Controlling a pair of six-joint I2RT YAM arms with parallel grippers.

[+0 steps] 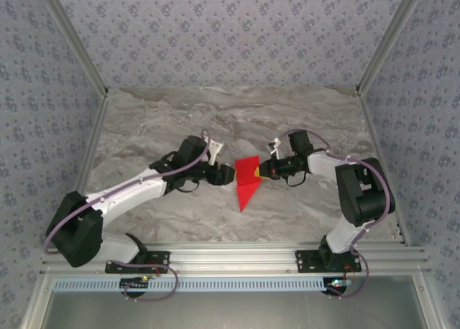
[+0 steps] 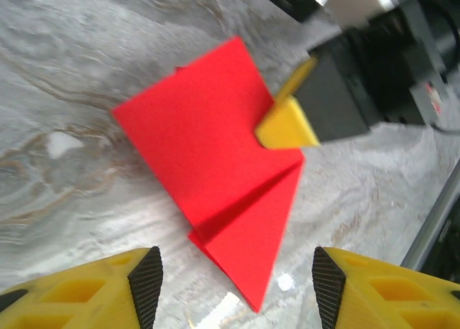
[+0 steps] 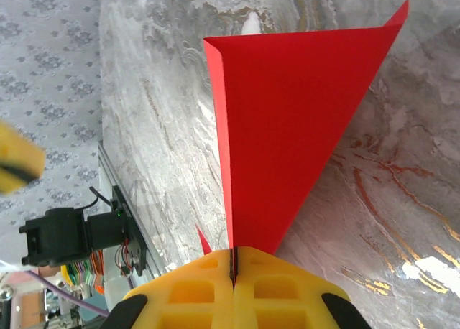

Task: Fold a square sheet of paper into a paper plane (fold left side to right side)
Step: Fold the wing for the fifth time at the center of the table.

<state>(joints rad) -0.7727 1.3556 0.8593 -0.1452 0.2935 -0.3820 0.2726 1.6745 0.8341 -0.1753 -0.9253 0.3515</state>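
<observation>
Right end effector [image 3: 232,261] pinches the red paper [image 3: 287,113], which could tear if tugged; left end effector [image 1: 228,174], 9 o'clock, gapes open.

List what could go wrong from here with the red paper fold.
1. The right pincer is shut on one edge of a lifted flap of the red paper. The rest lies loose on the table, so pulling may drag the whole sheet instead of folding it.
2. The left pincer is open and apparently not pinning the paper, so the flap may land skewed off the existing crease.
</observation>
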